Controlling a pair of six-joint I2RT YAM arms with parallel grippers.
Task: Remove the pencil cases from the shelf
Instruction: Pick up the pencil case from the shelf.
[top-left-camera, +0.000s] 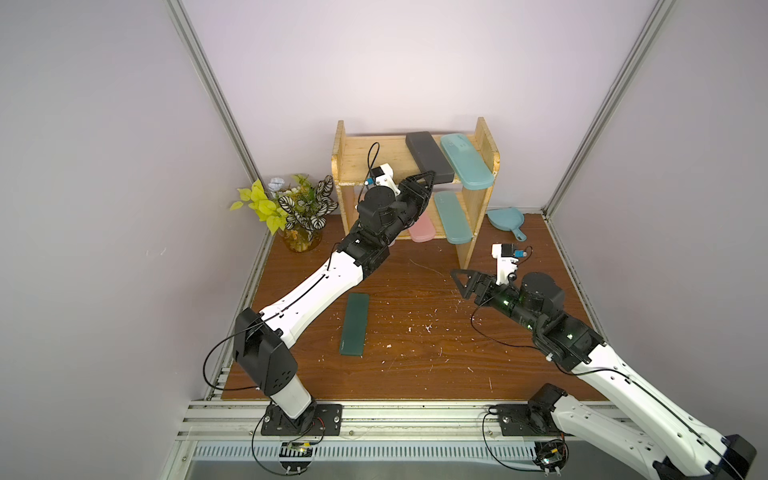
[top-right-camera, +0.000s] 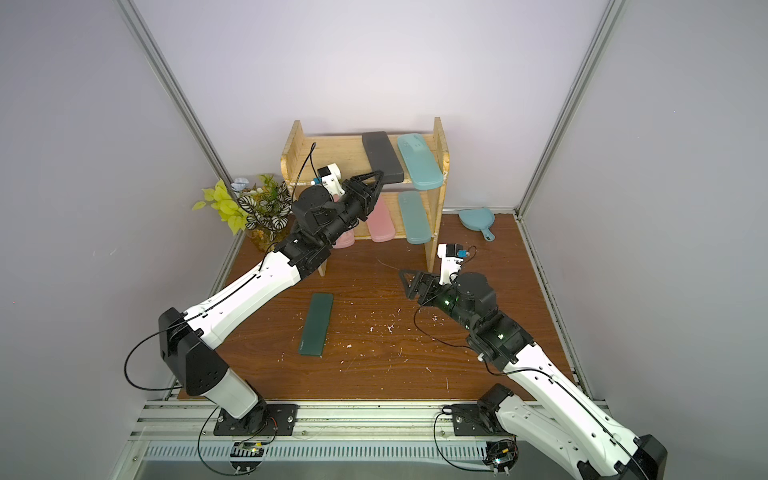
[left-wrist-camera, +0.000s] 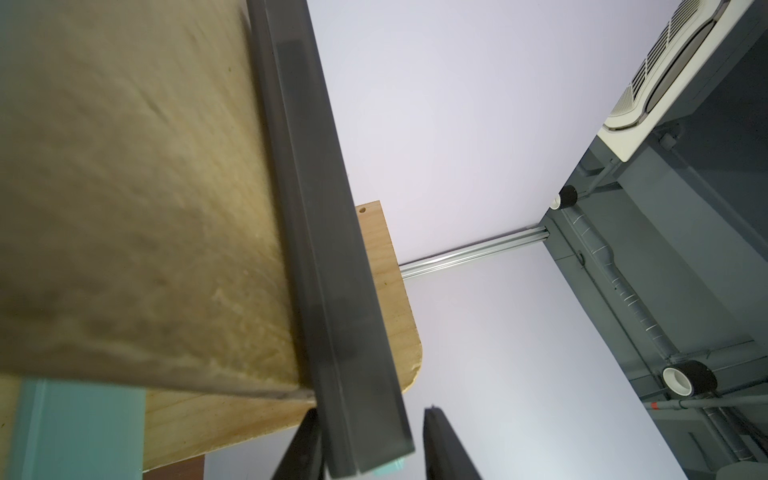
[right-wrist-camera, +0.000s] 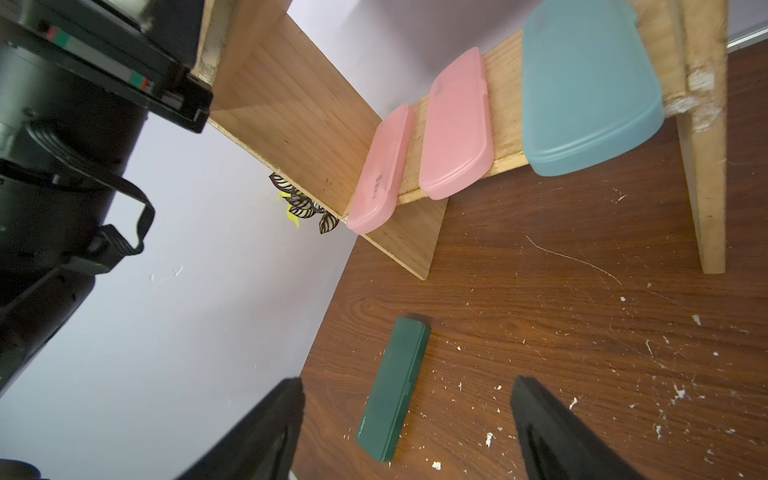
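Brown wood-grain table (top-left-camera: 415, 353), flecked with white scuffs and boxed in by pale lilac walls, carries the shelf (top-left-camera: 374, 160) at its far side. On the upper tier the black case (top-left-camera: 428, 158) lies with its long axis front to back, slightly slanted. Its near end juts over the front edge, straight into the left claw (top-left-camera: 430, 178). That arm stretches forward and up from its base, with the wrist level with the upper tier. Its jaws straddle the case's near end at a narrow spread. In the left wrist view 1 finger (left-wrist-camera: 301, 449) sits against the case, while a strip of wall shows between the case and the other, so nothing is clamped. Just past the claw, beyond the black case, the upper teal case (top-left-camera: 465, 160) lies parallel on the same tier. Below the claw, the lower tier holds a pink case (right-wrist-camera: 380, 170) by the side panel, another pink case (right-wrist-camera: 455, 124) and the lower teal case (top-left-camera: 452, 216). All 3 lie front to back with their near ends overhanging. Much nearer the arm bases than the claw, the dark green case (top-left-camera: 355, 324) lies flat on the table, its long axis roughly front to back. The right arm is bent low, and the right claw (top-left-camera: 457, 278) hovers near the shelf's side panel with jaws wide and empty. A blue dustpan (top-left-camera: 505, 220) lies beyond it, and a potted plant (top-left-camera: 291, 208) stands at the far side of the left arm.
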